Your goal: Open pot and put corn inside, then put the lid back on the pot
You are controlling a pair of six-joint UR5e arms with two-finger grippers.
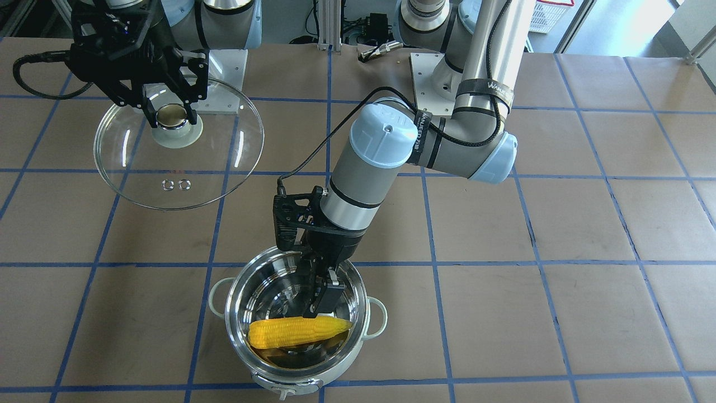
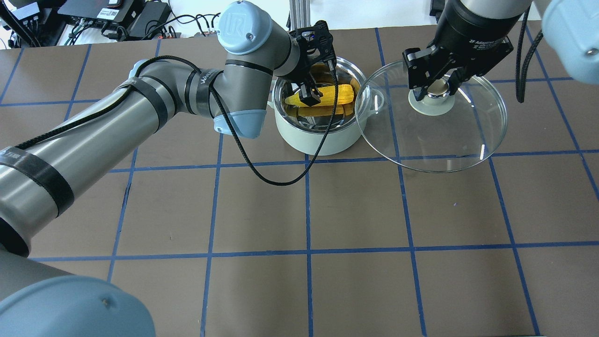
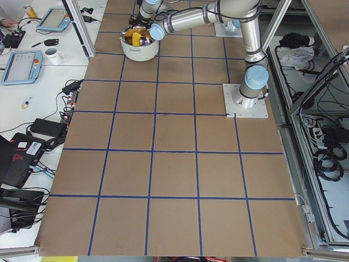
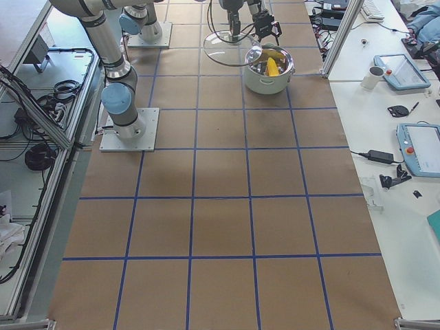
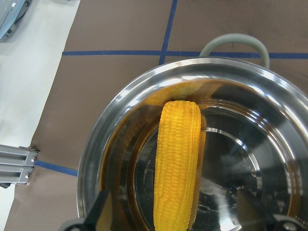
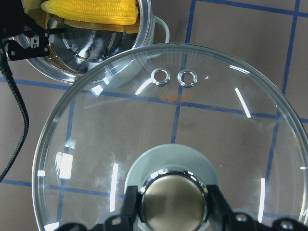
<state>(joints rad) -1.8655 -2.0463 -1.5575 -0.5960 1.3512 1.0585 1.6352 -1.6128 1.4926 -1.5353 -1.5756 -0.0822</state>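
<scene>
- While the pot stands uncovered at the far middle of the table, the left arm reaches in from the near left. Its forearm is low and its wrist bends down over the rim.
- Left gripper: above the steel bowl, fingers spread wide on either side of the corn, gripping nothing.
- Corn: lies on its side across the bowl's bottom. Judged delivered.
- Lid: held level above the table, just right of the pot, its edge over the pot's right handle. Judged to be held aside so that the mouth is free for the left arm.
- Right gripper: points straight down from the far right, fingers clamped on the lid's knob.
</scene>
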